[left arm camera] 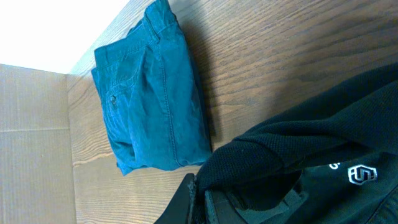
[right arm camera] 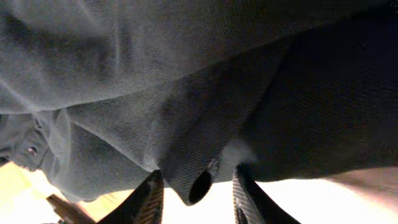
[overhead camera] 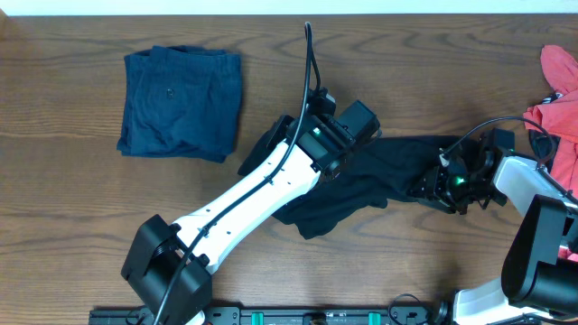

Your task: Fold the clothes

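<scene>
The long black garment (overhead camera: 361, 185) lies crumpled at the table's middle. Its white round logo (left arm camera: 362, 175) shows in the left wrist view. My left gripper (overhead camera: 336, 137) is over the garment's upper left part, and its jaws (left arm camera: 199, 200) are shut on a black fold (left arm camera: 280, 155). My right gripper (overhead camera: 435, 185) is at the garment's right end. Its fingers (right arm camera: 199, 190) are partly closed, closing on a bunched fold of black fabric (right arm camera: 186, 112). The navy-blue shorts (overhead camera: 181, 101) lie folded at the far left, apart from both grippers, and also show in the left wrist view (left arm camera: 149, 99). Coral-red pieces (overhead camera: 560, 90) lie at the right edge.
The left arm (overhead camera: 244, 203) stretches diagonally from the front left across the wooden table (overhead camera: 72, 199). A black cable (overhead camera: 312, 63) arcs up from it. The right arm's base (overhead camera: 542, 244) stands at the front right, close to the coral-red pieces.
</scene>
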You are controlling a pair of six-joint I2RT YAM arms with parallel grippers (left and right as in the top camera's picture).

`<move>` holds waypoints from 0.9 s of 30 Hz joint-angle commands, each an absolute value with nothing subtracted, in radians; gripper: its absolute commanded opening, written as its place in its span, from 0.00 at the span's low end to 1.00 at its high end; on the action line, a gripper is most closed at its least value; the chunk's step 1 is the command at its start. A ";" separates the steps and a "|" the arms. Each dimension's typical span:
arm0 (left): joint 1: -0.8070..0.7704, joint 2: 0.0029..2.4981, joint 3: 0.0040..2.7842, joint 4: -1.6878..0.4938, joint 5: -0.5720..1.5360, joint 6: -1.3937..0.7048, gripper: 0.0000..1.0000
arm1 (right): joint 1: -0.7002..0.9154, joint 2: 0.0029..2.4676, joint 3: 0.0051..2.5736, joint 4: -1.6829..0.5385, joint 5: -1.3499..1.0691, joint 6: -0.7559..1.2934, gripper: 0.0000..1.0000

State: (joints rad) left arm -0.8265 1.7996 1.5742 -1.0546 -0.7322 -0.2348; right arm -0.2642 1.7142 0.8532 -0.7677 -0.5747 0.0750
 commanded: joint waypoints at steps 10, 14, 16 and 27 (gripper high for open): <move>-0.826 1.780 1.570 -1.060 -0.740 -0.233 0.06 | -0.254 1.708 0.849 -0.729 -0.750 0.080 0.29; -0.826 1.780 1.570 -1.060 -0.740 -0.233 0.06 | -0.254 1.708 0.849 -0.729 -0.748 0.053 0.30; -0.826 1.780 1.570 -1.060 -0.740 -0.233 0.06 | -0.252 1.708 0.849 -0.726 -0.728 0.047 0.29; -0.826 1.780 1.570 -1.060 -0.740 -0.233 0.06 | -0.178 1.708 0.849 -0.725 -0.524 0.066 0.23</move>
